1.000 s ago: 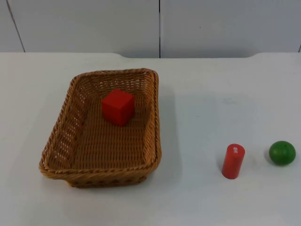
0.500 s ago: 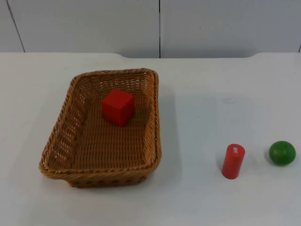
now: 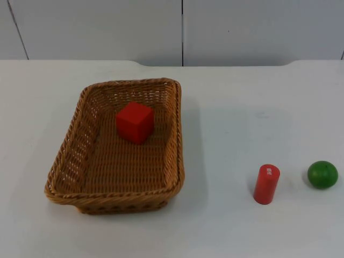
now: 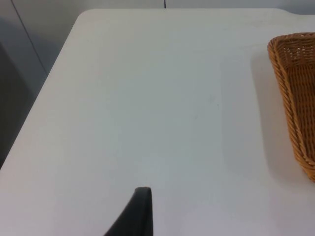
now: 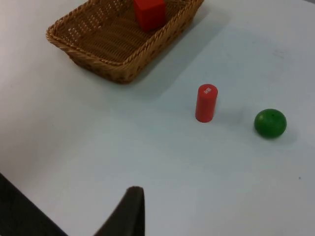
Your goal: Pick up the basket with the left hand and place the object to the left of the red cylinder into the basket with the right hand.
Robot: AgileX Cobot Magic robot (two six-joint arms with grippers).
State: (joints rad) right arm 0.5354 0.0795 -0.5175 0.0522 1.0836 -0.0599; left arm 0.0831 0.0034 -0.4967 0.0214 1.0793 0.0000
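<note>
On the left half of the white table [image 3: 231, 97] you have the woven wicker basket [image 3: 75, 156], standing flat on the surface with its long sides running from near to far. Inside it, toward the far end, sits 1 red cube [image 3: 135, 122], resting on the basket floor and apart from the rim. Well to the right of the basket, near the front edge, the red cylinder [image 3: 266, 184] stands upright, with a small white mark on its top face. Just to its right, apart from it, lies a green ball [image 3: 322, 174]. Between the basket and the cylinder you see bare table top, so the basket is the nearest thing on the cylinder's left.

From the left wrist camera you see 1 black fingertip of the left gripper [image 4: 135, 214] over open table, with the basket's rim [image 4: 290, 113] off to one side and well apart from it. You cannot tell how its fingers stand. From the right wrist camera, the right gripper [image 5: 129, 212] hangs over bare table, well short of the cylinder [image 5: 205, 103], the ball [image 5: 270, 123] and the basket [image 5: 93, 54] with its cube [image 5: 149, 13]. You cannot tell its finger state either.
</note>
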